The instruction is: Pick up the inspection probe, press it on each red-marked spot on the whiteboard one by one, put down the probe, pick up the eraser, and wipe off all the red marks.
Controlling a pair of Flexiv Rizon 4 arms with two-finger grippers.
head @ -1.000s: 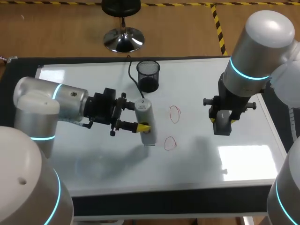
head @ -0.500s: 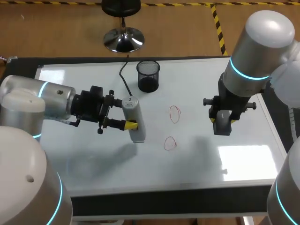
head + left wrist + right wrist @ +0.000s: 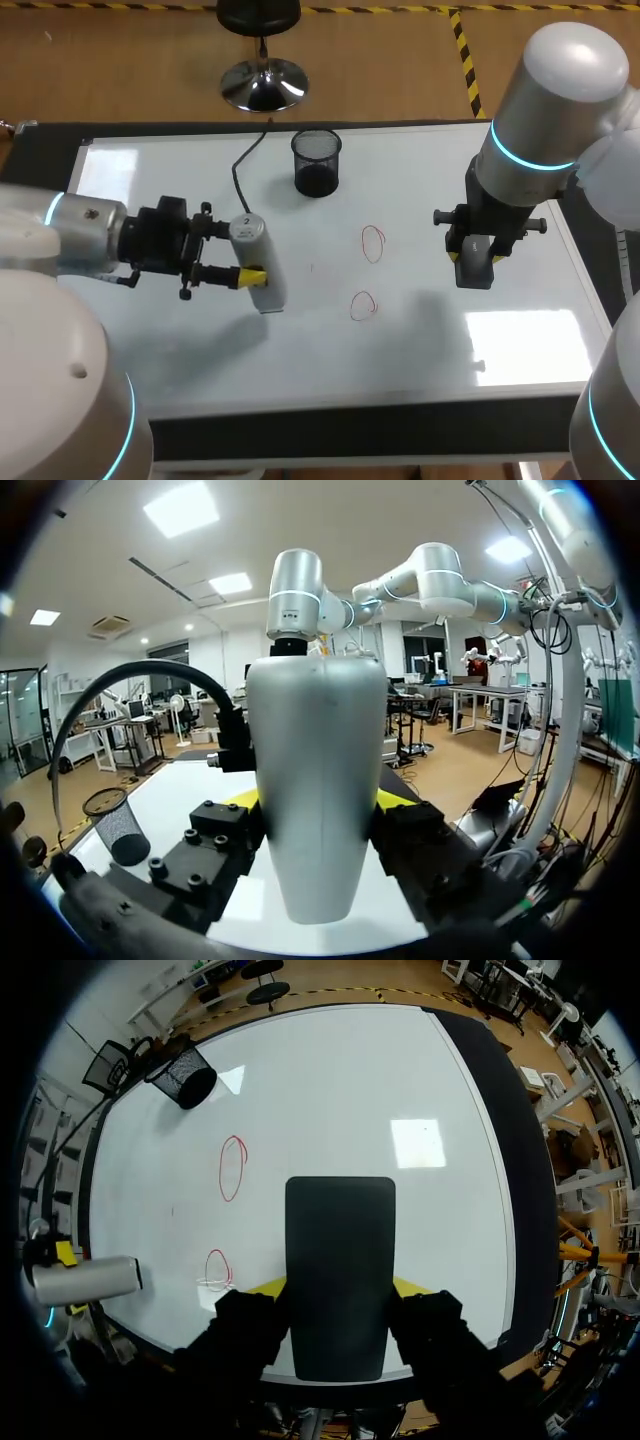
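Note:
My left gripper (image 3: pixel 250 268) is shut on the inspection probe (image 3: pixel 266 292), a silver-white cylinder with a black cable, held over the whiteboard (image 3: pixel 520 340) left of its middle. In the left wrist view the probe (image 3: pixel 318 780) fills the space between the yellow tips. Two red marks (image 3: pixel 373 242) (image 3: pixel 363 305) sit to the right of the probe. My right gripper (image 3: pixel 476 256) is shut on the dark eraser (image 3: pixel 475 272), above the board's right part. Seen from the right wrist, the eraser (image 3: pixel 340 1270) hangs beside the red marks (image 3: pixel 231 1168) (image 3: pixel 217 1268), and the probe (image 3: pixel 88 1278) lies to the left of them.
A black mesh cup (image 3: pixel 317 162) stands at the back middle of the board, also seen as a cup (image 3: pixel 188 1082) past the marks. The probe's cable (image 3: pixel 243 165) runs back toward the far edge. The board's dark frame (image 3: pixel 350 432) borders the front.
My left arm has carried the probe leftward across the board, away from the red marks. The right arm and eraser have not moved.

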